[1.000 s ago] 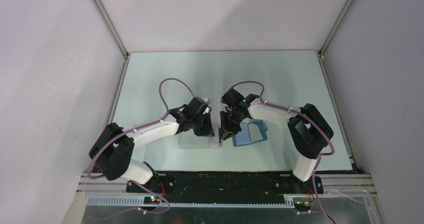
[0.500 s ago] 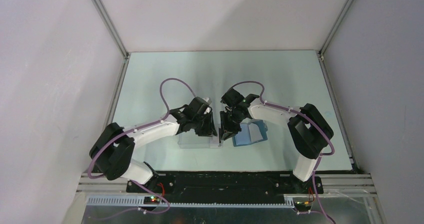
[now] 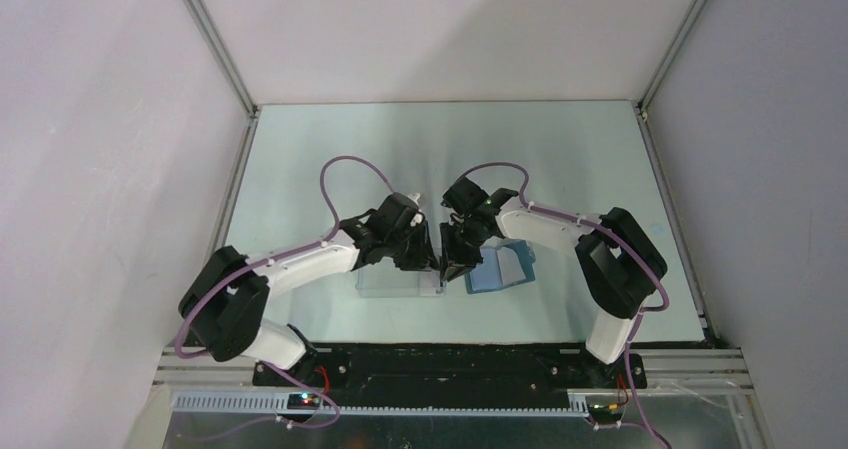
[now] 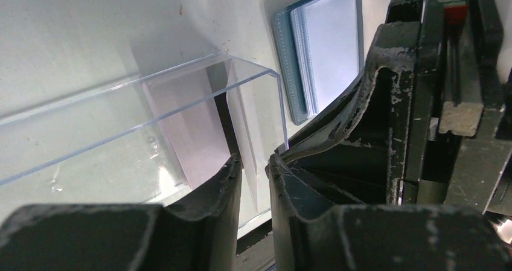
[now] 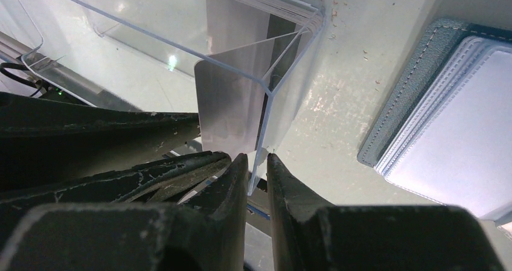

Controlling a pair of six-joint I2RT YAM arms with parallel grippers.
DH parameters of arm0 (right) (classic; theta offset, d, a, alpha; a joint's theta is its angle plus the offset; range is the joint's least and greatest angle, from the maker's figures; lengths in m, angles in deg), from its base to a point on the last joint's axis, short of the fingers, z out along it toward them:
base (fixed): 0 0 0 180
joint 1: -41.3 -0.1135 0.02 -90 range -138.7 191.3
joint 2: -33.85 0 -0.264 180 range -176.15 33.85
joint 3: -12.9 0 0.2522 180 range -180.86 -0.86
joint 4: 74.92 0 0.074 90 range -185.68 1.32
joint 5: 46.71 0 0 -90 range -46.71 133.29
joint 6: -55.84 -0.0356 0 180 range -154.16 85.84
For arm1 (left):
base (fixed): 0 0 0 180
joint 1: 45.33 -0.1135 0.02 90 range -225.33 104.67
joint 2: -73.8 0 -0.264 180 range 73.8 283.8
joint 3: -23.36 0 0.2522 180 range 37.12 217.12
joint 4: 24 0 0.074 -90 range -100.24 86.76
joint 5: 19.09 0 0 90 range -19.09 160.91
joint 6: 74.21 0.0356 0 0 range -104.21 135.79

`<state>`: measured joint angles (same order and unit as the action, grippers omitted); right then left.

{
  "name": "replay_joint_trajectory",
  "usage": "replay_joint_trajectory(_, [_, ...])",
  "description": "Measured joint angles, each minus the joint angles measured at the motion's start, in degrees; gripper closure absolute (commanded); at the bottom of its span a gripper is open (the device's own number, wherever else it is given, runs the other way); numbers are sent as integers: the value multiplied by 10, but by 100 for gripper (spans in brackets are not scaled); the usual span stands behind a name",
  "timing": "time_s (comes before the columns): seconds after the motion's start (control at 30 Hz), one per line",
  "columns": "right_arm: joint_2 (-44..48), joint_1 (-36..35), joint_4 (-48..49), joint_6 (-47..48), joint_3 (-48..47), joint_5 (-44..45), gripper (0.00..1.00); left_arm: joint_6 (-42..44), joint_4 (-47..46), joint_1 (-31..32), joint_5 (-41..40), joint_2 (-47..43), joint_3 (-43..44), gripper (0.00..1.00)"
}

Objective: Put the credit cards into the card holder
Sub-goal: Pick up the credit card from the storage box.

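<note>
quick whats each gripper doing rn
left gripper: narrow gap, at the clear box, grip cannot be told
right gripper: shut on the clear box wall

It was a robotics lab test cell. Plain pale-grey panel walls (image 3: 100, 119), framed by silver aluminium rails (image 3: 215, 39), closed in a pale-green desk (image 3: 440, 139). Two white-and-black jointed robot arms (image 3: 310, 259) trailing purple cables (image 3: 350, 164) stood bolted to a black base plate (image 3: 450, 364). Small lit circuit boards (image 3: 305, 399) sat beside a slotted grey cable duct (image 3: 430, 404).
</note>
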<state>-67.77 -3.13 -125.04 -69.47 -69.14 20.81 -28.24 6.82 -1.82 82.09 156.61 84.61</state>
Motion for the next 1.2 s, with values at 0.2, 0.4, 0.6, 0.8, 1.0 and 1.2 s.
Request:
replay_joint_trajectory(0.2, [0,0,0,0,0,0,78,-2,-5,1,0,10,0,77])
replay_joint_trajectory(0.4, [0,0,0,0,0,0,77,-6,-6,3,-1,23,-2,90])
replay_joint_trajectory(0.6, [0,0,0,0,0,0,75,-10,-7,3,-3,23,-3,100])
replay_joint_trajectory(0.8, [18,0,-3,2,0,6,57,-12,-6,4,-20,-13,-17,100])
replay_joint_trajectory(1.0, [130,9,-13,3,3,29,32,-25,-4,2,-42,-130,-31,100])
replay_joint_trajectory(1.2, [232,36,-13,9,3,27,18,-41,-8,-7,-50,-252,-36,100])
